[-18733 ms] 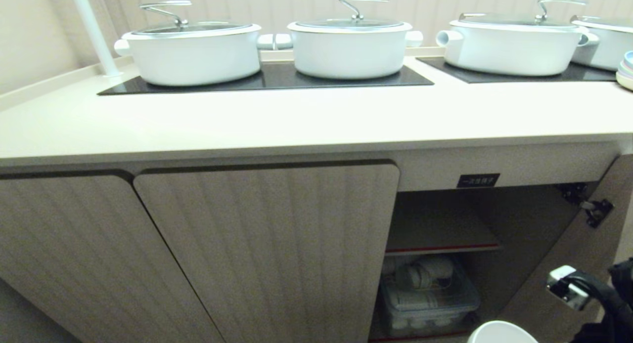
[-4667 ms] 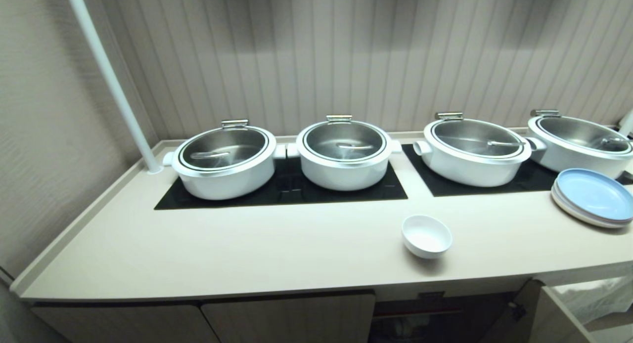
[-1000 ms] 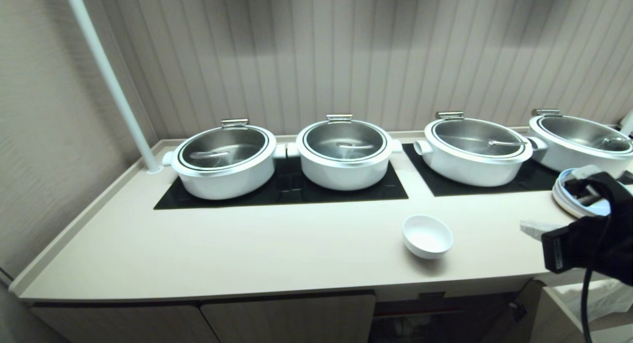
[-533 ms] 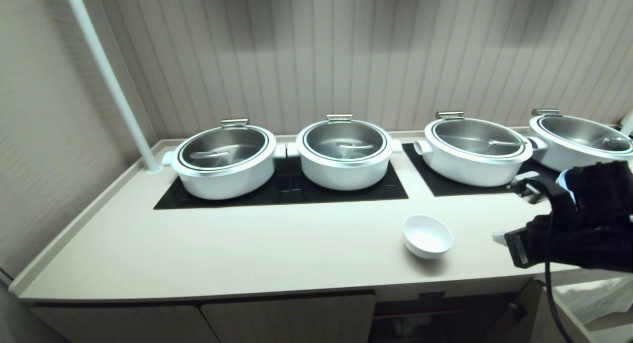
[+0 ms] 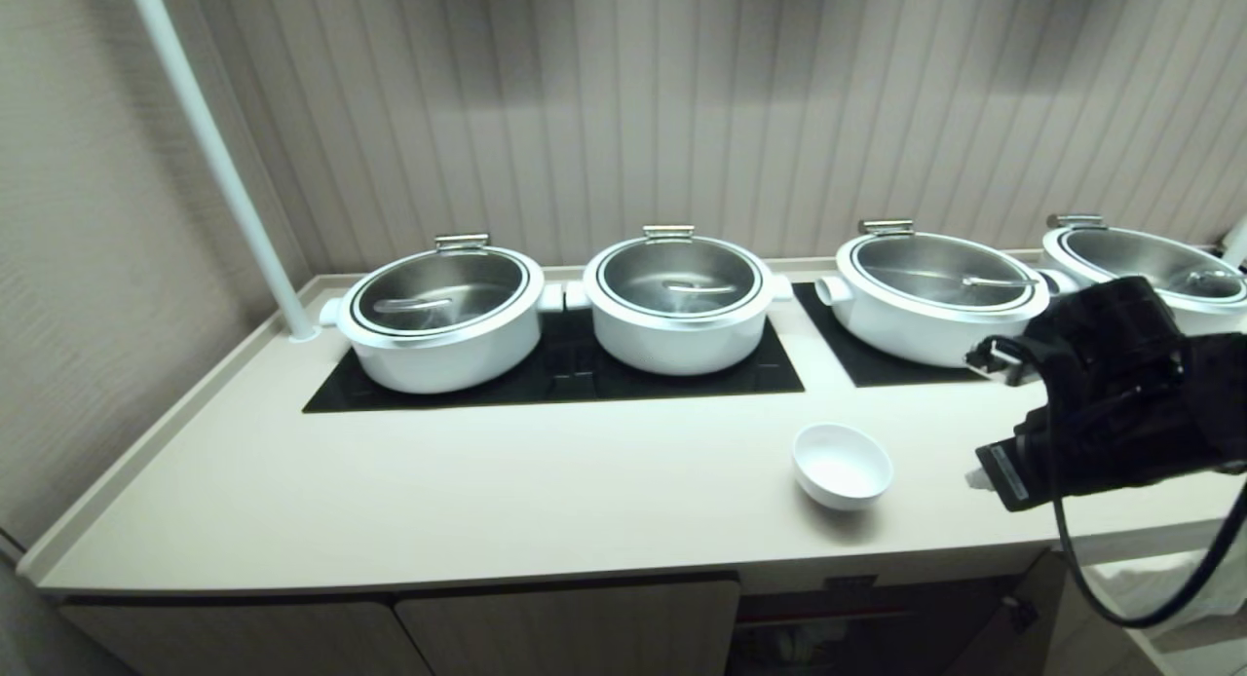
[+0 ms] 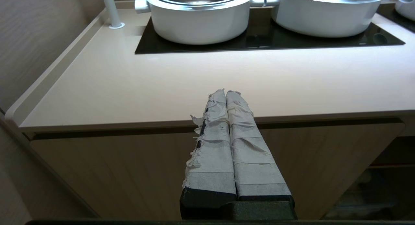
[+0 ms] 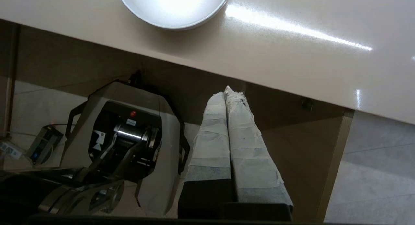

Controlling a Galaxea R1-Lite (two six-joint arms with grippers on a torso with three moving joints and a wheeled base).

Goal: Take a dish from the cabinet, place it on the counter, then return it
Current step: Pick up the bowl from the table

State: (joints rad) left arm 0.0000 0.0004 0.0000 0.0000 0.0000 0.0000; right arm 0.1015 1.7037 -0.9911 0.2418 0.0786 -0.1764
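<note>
The dish, a small white bowl [image 5: 842,465], stands upright on the counter [image 5: 507,501] near its front edge, and its rim also shows in the right wrist view [image 7: 175,7]. My right gripper [image 5: 977,478] hovers to the right of the bowl and apart from it. Its taped fingers [image 7: 240,137] are shut on nothing and point down past the counter's front edge [image 7: 291,72]. My left gripper [image 6: 226,92] is parked, shut and empty, before the cabinet door [image 6: 113,166]. The cabinet [image 5: 565,627] lies below the counter, with a dark open compartment [image 5: 857,627] under the bowl.
Several white lidded pots [image 5: 443,316] stand on black glass panels [image 5: 555,379] along the back. A white pole [image 5: 209,150] rises at the back left corner. The robot's base [image 7: 129,137] sits on the floor under the right gripper.
My right arm has risen and swung left toward the bowl, now covering the spot where blue plates showed. The bowl has not moved. The left gripper stays still.
</note>
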